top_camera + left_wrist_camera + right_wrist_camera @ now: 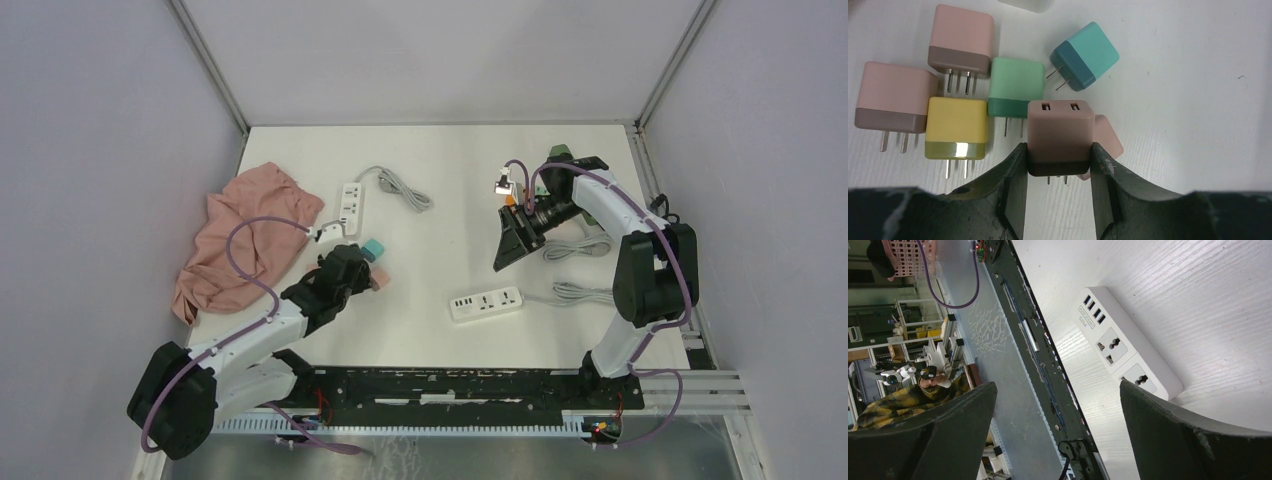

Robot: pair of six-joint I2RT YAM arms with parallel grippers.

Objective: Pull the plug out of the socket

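My left gripper (1058,155) is shut on a pink plug with a brown base (1060,132). It holds the plug by its sides just above the table, prongs pointing back at the wrist. In the top view the left gripper (360,262) hovers beside a small cluster of plugs, below a white socket strip (350,203). A second white socket strip (486,303) lies at centre right, and its sockets (1128,347) show nothing plugged in. My right gripper (1058,386) hangs open and empty above the table (515,240).
Loose plugs lie under the left gripper: teal (1085,55), green (1015,87), yellow (956,127), two pink (960,37) and another pink one partly under the held plug (1108,135). A pink cloth (250,235) lies at the left. Grey coiled cords (575,248) sit at the right.
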